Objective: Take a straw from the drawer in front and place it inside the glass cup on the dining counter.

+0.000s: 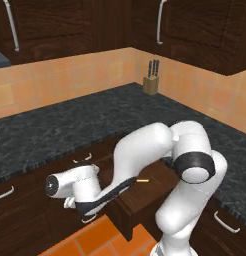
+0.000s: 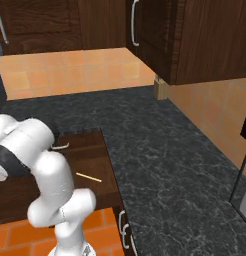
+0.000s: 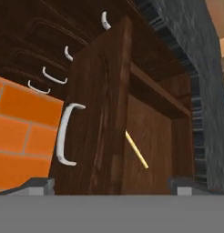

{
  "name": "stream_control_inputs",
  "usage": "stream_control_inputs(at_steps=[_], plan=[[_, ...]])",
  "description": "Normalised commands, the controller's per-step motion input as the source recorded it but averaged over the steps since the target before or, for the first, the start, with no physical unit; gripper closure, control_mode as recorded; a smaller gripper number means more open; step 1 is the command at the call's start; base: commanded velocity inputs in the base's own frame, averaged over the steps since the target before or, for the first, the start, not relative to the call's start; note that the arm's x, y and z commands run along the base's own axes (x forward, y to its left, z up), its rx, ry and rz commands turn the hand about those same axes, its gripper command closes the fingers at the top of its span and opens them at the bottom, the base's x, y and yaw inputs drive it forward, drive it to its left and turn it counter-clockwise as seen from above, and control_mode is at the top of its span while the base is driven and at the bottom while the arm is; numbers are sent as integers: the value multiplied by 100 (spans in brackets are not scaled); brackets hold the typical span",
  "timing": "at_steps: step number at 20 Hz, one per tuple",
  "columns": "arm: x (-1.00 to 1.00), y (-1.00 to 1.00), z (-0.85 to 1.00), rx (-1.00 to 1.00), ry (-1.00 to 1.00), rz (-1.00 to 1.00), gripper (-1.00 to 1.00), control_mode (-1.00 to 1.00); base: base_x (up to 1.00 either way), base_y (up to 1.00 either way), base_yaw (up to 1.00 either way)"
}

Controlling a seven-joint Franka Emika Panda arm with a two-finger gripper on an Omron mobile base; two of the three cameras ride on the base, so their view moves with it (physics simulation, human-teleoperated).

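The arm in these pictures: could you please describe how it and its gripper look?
The arm is glossy white, made of rounded tubular segments with black bands at the joints. The gripper has two small grey finger tips. No cables or markings are visible.

At lower centre, the open drawer holds the straw lying flat on its floor. Above it the black counter carries a knife block at upper right.

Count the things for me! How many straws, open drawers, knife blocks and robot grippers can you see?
straw: 1
open drawer: 1
knife block: 1
gripper: 1, open
Total: 4
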Motion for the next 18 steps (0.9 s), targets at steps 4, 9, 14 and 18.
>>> stream_control_inputs(at_steps=[4, 9, 14, 18], plan=[[26, -100, 98, 45, 30, 0, -100, -100, 0, 0, 0], [48, -97, 49, 20, 26, 0, -100, -100, 0, 0, 0], [55, -54, -26, 4, 33, 5, -100, -100, 0, 0, 0], [96, -2, -46, 5, 44, 0, -100, -100, 0, 0, 0]])
